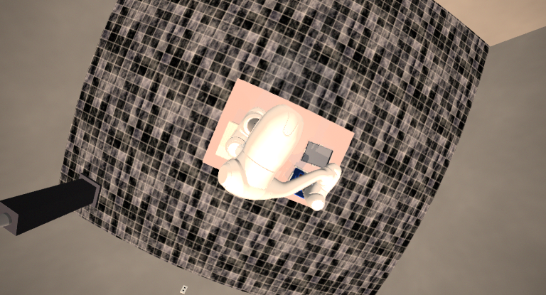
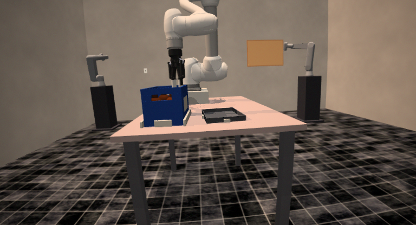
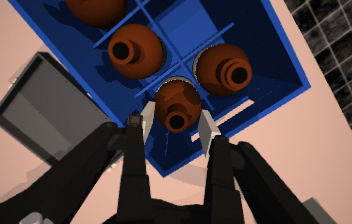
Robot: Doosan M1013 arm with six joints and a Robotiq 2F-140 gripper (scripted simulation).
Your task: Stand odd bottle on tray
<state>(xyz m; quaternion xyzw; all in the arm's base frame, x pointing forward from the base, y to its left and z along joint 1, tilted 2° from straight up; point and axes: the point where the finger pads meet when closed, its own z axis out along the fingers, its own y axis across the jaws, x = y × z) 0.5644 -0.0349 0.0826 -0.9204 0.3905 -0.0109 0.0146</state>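
A blue crate with dividers stands on the left of the pink table, and the arm mostly hides it in the overhead view. In the wrist view it holds several brown bottles standing upright. My gripper is open, and its two pads stand either side of the neck of the nearest bottle without touching it. From the side, my gripper reaches down to the crate's rim. Other bottles stand at the right, behind and at the far left. The dark tray lies empty to the right of the crate.
Beige blocks sit against the crate's base. The tray also shows in the wrist view, close beside the crate. One crate cell looks empty. The robot's base stands on the table, at its far end.
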